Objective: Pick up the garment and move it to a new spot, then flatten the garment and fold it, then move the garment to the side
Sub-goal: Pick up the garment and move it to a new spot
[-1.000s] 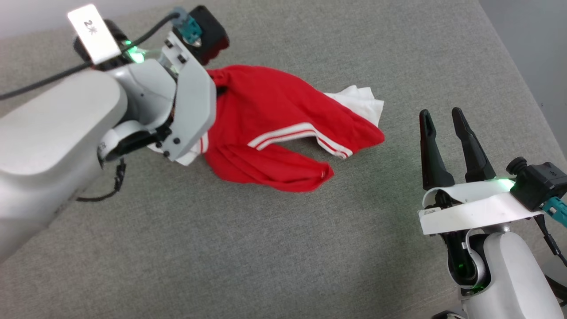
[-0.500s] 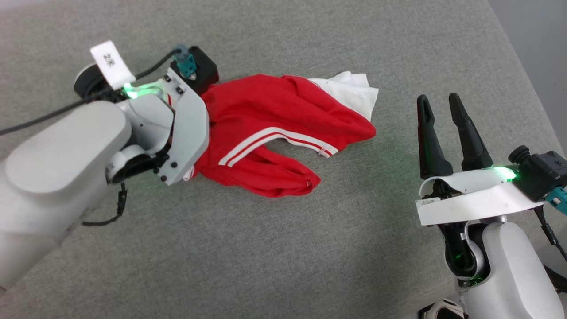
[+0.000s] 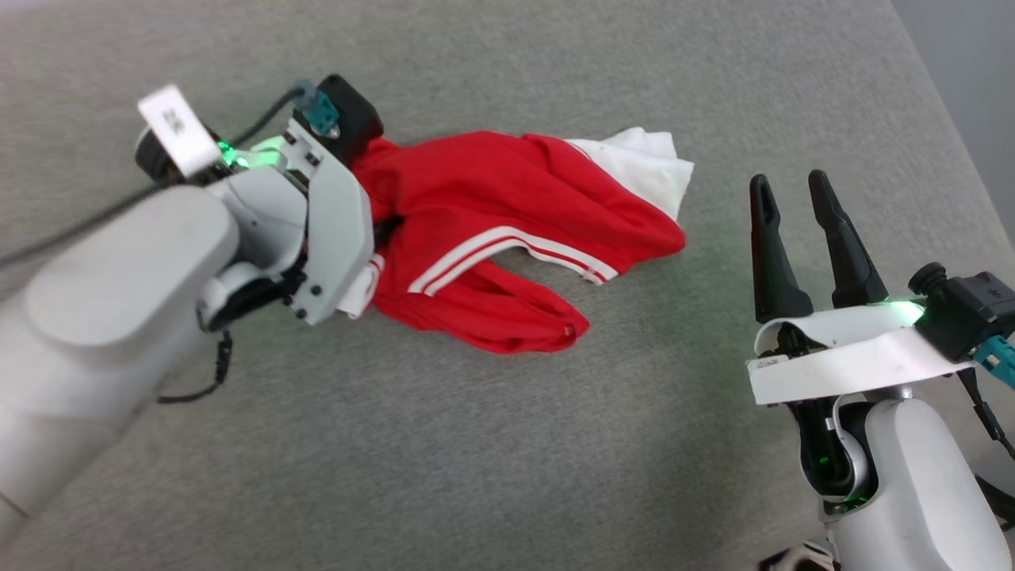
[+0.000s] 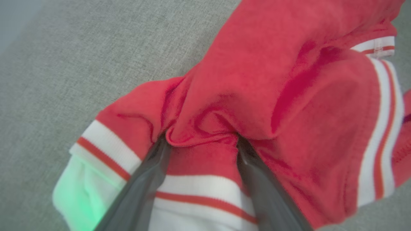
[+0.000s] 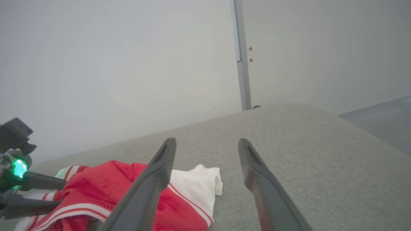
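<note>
One grey padded surface [image 3: 507, 444] is carrying everything. One crumpled red-and-white garment [image 3: 507, 198] is lying on it, left of centre. Of two grippers, the left gripper [image 4: 200, 138] is standing spread, fingertips touching a red fold; the right gripper [image 3: 789, 186] is hovering spread, apart from the cloth.

Head view: garment [image 3: 515, 230] on padded surface [image 3: 476, 444], upper centre of frame. Left gripper [image 4: 201, 138] at garment's left end, a fold between its fingers [image 4: 144, 183]. Right gripper [image 3: 788, 184] at lower right, well apart from garment
</note>
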Controlling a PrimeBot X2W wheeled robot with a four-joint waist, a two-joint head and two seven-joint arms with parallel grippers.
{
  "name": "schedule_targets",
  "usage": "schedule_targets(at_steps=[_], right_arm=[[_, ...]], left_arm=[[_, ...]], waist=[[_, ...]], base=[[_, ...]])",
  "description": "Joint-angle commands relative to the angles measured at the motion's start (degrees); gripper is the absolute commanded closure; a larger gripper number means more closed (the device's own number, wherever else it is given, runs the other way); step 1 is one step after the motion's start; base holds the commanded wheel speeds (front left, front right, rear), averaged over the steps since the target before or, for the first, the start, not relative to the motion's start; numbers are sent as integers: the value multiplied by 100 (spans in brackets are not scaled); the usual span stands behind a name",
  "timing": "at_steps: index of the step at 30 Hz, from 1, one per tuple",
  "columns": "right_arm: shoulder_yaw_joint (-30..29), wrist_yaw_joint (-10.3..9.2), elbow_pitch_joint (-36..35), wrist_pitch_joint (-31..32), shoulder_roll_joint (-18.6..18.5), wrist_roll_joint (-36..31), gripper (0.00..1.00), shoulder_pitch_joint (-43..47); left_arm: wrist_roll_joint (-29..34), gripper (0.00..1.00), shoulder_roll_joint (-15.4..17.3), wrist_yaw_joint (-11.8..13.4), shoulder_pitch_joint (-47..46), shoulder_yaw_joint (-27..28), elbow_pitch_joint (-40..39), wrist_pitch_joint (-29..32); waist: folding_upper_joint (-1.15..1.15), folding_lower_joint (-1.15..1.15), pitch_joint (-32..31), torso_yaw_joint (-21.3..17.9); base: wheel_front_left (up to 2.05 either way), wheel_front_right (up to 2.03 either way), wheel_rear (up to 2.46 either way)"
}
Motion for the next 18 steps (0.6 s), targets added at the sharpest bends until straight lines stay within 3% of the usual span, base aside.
schedule_targets(at_steps=[1, 9, 18], right_arm=[[-22, -8, 38, -3, 5, -121, 0, 70], [15, -8, 174, -3, -297, -355, 0, 304], [17, -8, 396, -3, -742, -445, 0, 681]], left_arm=[[48, 0, -120, 10, 264, -164, 93, -208], [-536, 0, -277, 10, 270, -77, 51, -1565], [-1611, 0, -288, 10, 1359, 259, 220, -3527]], waist=[[0, 0, -338, 332], [0, 0, -930, 911], [0, 0, -1427, 1468]], base=[[0, 0, 0], [0, 0, 0], [0, 0, 0]])
